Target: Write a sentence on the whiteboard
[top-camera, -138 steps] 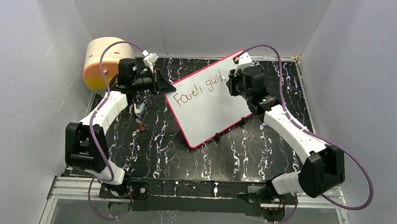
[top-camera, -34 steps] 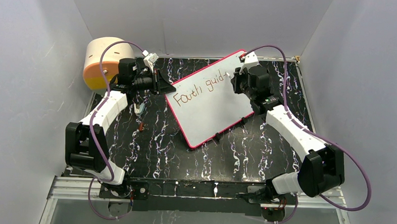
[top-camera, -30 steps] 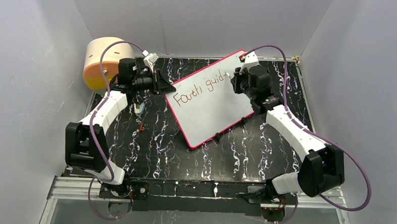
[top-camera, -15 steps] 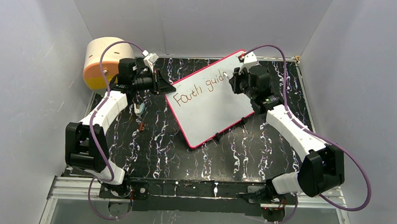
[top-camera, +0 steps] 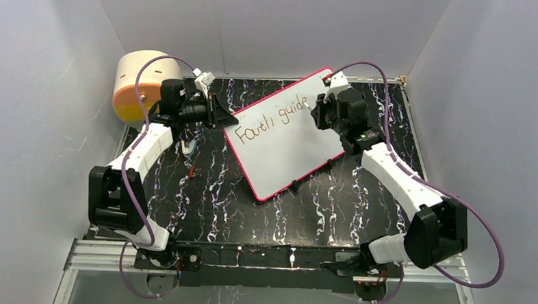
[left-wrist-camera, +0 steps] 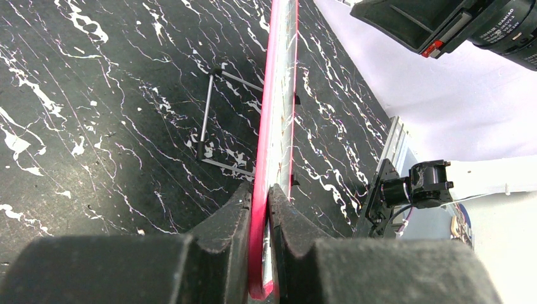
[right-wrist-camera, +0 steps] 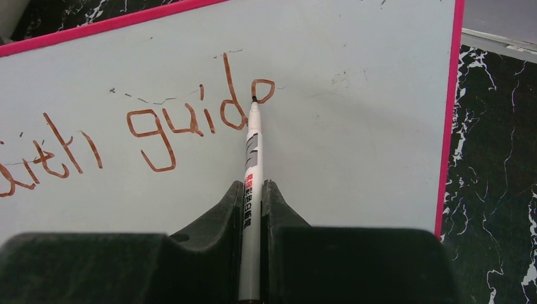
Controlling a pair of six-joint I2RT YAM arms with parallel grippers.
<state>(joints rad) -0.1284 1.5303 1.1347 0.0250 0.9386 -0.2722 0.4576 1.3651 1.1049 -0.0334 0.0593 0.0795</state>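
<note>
The whiteboard [top-camera: 283, 149] sits askew on the far half of the black marbled counter [top-camera: 209, 197], between the two arms. The left end effector [left-wrist-camera: 259, 193] pinches its pink frame at the left corner, one finger pressed against each face. The right end effector [right-wrist-camera: 252, 187] is clamped on a white marker [right-wrist-camera: 253, 142], whose tip touches the board at a small loop just after "guid". The sentence [top-camera: 271, 119] reads roughly "Faith guid" in brownish-red, slanting up toward the board's far right corner. A tan-and-orange drum [top-camera: 138, 83] stands at the back left.
</note>
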